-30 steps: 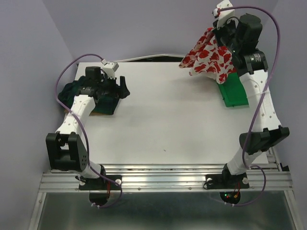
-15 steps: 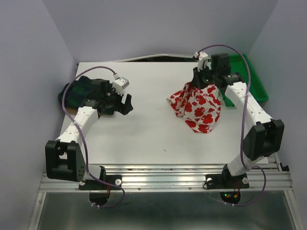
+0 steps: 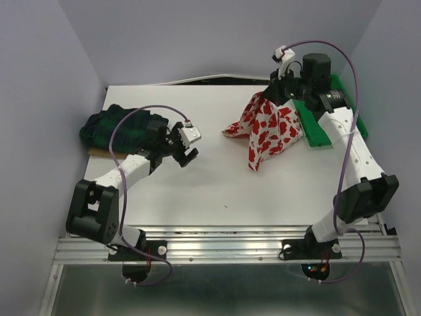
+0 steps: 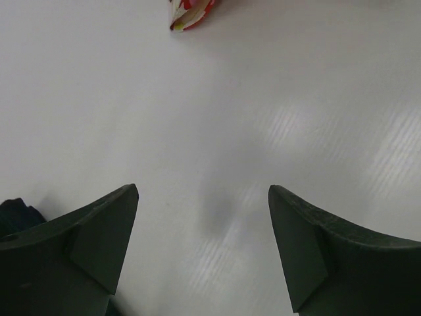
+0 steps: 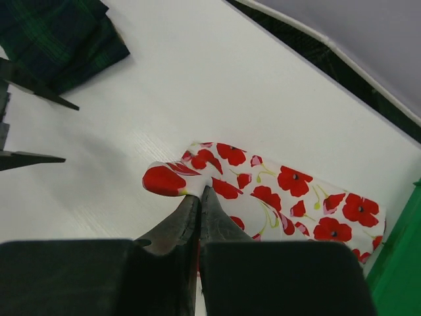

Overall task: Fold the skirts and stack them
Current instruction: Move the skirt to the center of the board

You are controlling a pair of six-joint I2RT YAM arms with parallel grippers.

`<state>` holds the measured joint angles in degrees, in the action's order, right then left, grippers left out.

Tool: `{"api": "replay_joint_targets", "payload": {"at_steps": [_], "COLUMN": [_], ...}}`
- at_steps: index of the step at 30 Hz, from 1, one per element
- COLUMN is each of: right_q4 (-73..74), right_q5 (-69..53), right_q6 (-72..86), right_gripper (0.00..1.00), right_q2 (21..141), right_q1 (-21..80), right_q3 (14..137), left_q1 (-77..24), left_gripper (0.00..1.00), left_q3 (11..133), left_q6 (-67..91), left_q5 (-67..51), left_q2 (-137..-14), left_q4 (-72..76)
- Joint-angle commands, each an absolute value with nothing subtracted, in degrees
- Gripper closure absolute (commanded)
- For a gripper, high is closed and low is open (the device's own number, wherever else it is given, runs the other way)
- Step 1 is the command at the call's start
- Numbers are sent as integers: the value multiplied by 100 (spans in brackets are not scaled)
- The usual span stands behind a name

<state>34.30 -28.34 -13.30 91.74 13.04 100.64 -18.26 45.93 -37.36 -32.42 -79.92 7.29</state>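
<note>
Since half a second ago the left gripper (image 3: 184, 150) has swung off the plaid skirt (image 3: 108, 125) toward the centre of the table (image 3: 223, 187), and the right gripper (image 3: 272, 99) has drawn the floral skirt (image 3: 270, 128) up and back toward the green tray (image 3: 323, 130).

Left jaws: wide open and empty, with only bare table between them in the wrist view. The floral skirt lies beyond and to the right of them, apart.

Floral skirt: white with red poppies, bunched and unfolded. It hangs with its long axis running from the far pinch down to a near tip at or just above the table; contact cannot be confirmed. Its left corner is nearest the left arm.

Right jaws: closed tight on the cloth's upper edge.

Plaid skirt: a dark, loosely folded heap at the far left, unattended.
</note>
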Motion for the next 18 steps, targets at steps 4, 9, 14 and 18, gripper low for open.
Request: {"api": "replay_joint_targets", "payload": {"at_steps": [4, 9, 14, 18], "right_q4": [3761, 3753, 3797, 3814], "right_q5": [-3217, -3208, -3296, -3270], "right_q6": [-1547, -1468, -1406, -1354], "right_gripper": [99, 99, 99, 99], "right_q2": [8754, 8745, 8842, 8921], "right_q1": [1274, 1274, 1274, 1274], "right_q3": [10643, 10854, 11161, 11285], "left_q1": [-1907, -1977, -2109, -2232], "left_gripper": [6, 2, 1, 1], "left_q3": [5587, 6179, 6565, 6653], "left_q6": [-4894, -4993, -4536, -4455], "left_q5": [-3568, -3542, -3446, -3691], "left_q2": [-9033, -9693, -10194, -10318], "left_q4": [1819, 2100, 2320, 2163]}}
